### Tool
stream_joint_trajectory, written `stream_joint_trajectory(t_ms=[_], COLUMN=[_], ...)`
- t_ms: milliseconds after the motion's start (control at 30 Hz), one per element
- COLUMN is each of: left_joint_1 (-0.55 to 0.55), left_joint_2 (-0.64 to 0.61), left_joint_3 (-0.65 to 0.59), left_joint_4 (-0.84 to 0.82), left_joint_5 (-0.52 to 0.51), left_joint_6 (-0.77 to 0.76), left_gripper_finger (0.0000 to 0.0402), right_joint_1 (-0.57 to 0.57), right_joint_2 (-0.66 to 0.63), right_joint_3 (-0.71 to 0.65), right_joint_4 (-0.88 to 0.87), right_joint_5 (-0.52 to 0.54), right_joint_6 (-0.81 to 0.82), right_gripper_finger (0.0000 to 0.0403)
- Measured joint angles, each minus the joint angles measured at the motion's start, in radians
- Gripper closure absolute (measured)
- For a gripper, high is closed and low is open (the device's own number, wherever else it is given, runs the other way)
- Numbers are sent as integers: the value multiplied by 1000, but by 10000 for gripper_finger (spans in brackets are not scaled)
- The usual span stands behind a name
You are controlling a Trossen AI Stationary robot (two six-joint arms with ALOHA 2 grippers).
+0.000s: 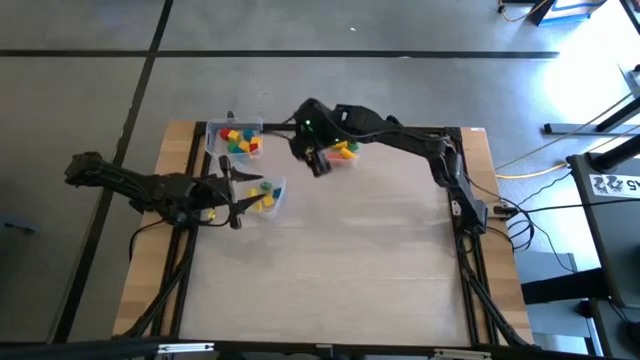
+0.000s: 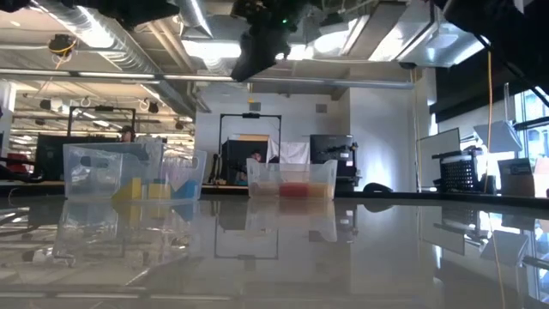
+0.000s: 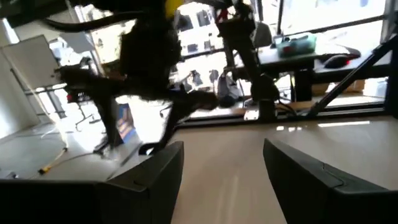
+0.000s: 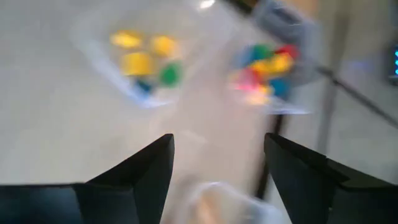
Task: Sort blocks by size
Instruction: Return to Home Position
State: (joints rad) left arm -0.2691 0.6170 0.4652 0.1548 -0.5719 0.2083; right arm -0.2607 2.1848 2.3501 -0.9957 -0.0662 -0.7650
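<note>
Small coloured blocks lie in three clear bins. The far-left bin holds several red, yellow, green and blue blocks. The bin nearer the left arm holds yellow, green and blue blocks. A third bin, with yellow and red blocks, is partly hidden under my right arm. My right gripper hangs open, high above the table beside that bin, with nothing between its fingers. My left gripper is open and level, just left of the nearer bin, and it is empty.
The wooden table stretches bare from the bins toward its near and right edges. Black frame rails run along both sides. Cables trail off the right edge. Desks and screens stand in the room beyond.
</note>
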Motion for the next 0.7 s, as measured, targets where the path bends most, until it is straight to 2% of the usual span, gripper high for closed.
stream_joint_trajectory(t_ms=[133,233,333,467,700], left_joint_1=[24,48,75,103,122], left_joint_2=[-4,-3,-4,-3,-3], left_joint_3=[0,0,0,0,0], left_joint_4=[-46,-99,-119,-123,-131], left_joint_5=[1,9,60,147,205], left_joint_6=[-27,-57,-92,-102,-113], left_gripper_finger=[209,245,282,322,366], right_joint_1=[3,6,16,36,97], right_joint_2=[-54,-102,-167,-332,-697], right_joint_3=[-5,-46,-155,-395,-934], right_joint_4=[-119,-181,-183,-76,243], right_joint_5=[-98,-110,-115,-116,-36], right_joint_6=[22,33,51,104,275], right_gripper_finger=[150,150,150,150,150])
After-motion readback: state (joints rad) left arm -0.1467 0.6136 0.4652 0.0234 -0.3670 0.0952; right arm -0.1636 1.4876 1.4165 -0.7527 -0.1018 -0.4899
